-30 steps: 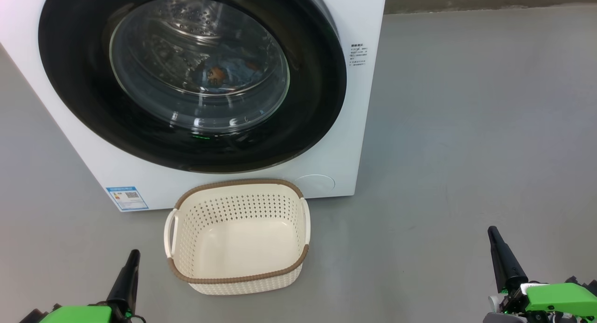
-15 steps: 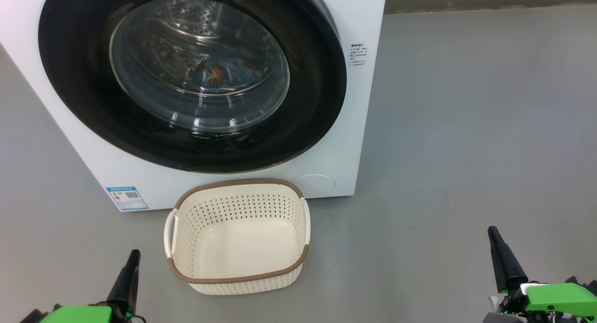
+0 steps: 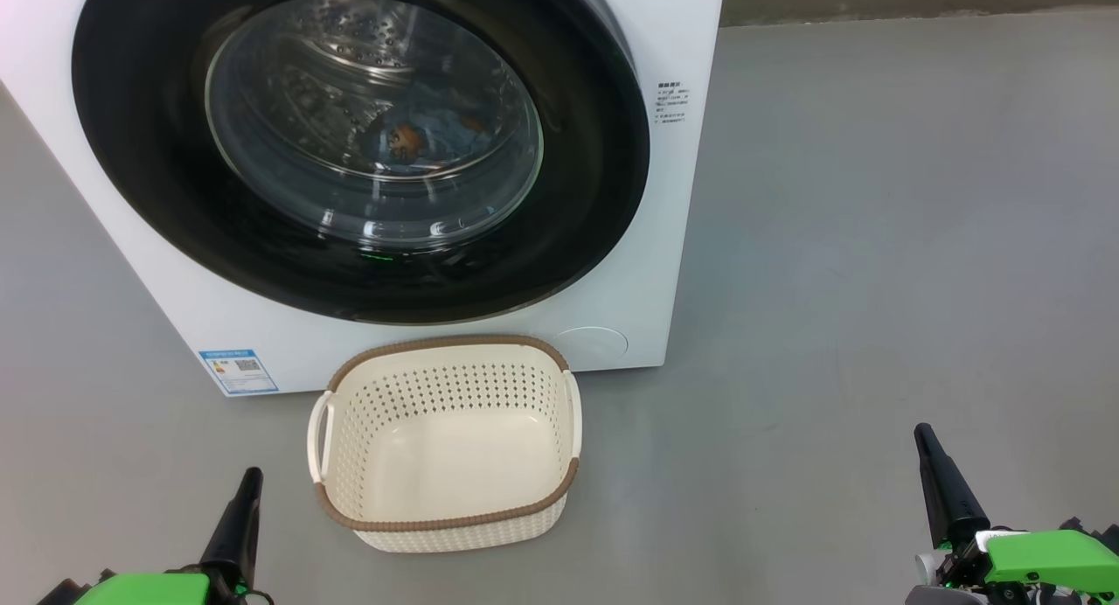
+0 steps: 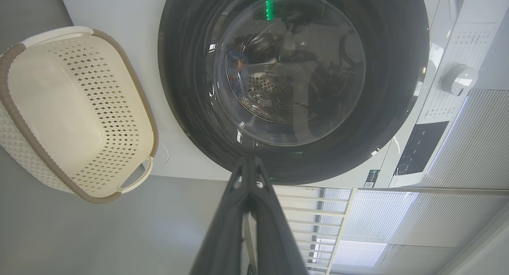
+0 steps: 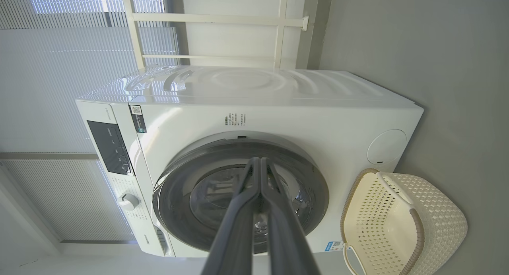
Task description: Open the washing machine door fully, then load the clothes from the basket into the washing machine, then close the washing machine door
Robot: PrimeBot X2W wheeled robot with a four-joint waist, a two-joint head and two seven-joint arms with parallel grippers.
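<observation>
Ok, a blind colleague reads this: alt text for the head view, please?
A white front-loading washing machine with its round black-rimmed glass door closed, a light blue printed garment inside. An empty cream perforated plastic basket sits before it, the shut left gripper and right gripper lower down.

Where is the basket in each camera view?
Head view: basket lower centre, just below the washing machine door.
Left wrist view: far left, left of the door.
Right wrist view: lower right corner, right of the door.
Shared landmark: the door's black rim.
</observation>
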